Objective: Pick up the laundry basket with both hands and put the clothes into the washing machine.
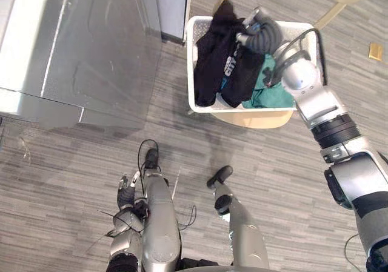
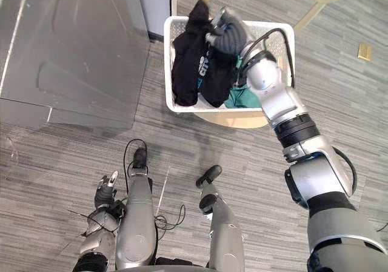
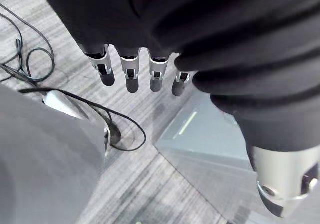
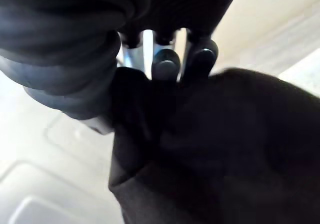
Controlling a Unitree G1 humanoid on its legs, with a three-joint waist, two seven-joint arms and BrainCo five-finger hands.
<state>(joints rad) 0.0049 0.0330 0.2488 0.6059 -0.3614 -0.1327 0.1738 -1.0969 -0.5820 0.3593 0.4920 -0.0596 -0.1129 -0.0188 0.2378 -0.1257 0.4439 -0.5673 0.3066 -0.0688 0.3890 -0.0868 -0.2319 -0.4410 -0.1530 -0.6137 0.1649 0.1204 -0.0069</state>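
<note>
Down at my left side: my left robot hand [image 1: 126, 190] hangs low over the floor [image 1: 73, 181], fingers [image 3: 131, 77] straight and slack, holding nothing.
Far left, further out: one big glossy grey body, which I take for the washing machine [image 1: 91, 54]; I can make out no door or opening on it.
Middle, ahead of me: one white laundry basket [image 1: 191, 72] stands on one pale wooden stool [image 1: 254, 120], near the grey body and not lifted.
Clothes in the basket: I can count two. One black garment [image 1: 212, 60] with a pale print is bunched up to a peak at the far rim. One green garment [image 1: 270, 93] lies under it on the right; more may lie beneath.
Right of the basket: my right robot hand [image 1: 260, 33] reaches in over the near right corner, fingers [image 4: 166, 64] bent down into the black garment and pinching a fold of it.
Far right: one small tan scrap [image 1: 375, 51] lies on the floor, no part of the job.
Step in hand: I judge I am taking clothes straight out of the basket one-handed; the two-handed lift is not done.
Next move calls for: raising the black garment free of the rim without dragging the green one along or tipping the basket off the stool, then carrying it leftward to the machine and finding its opening.
</note>
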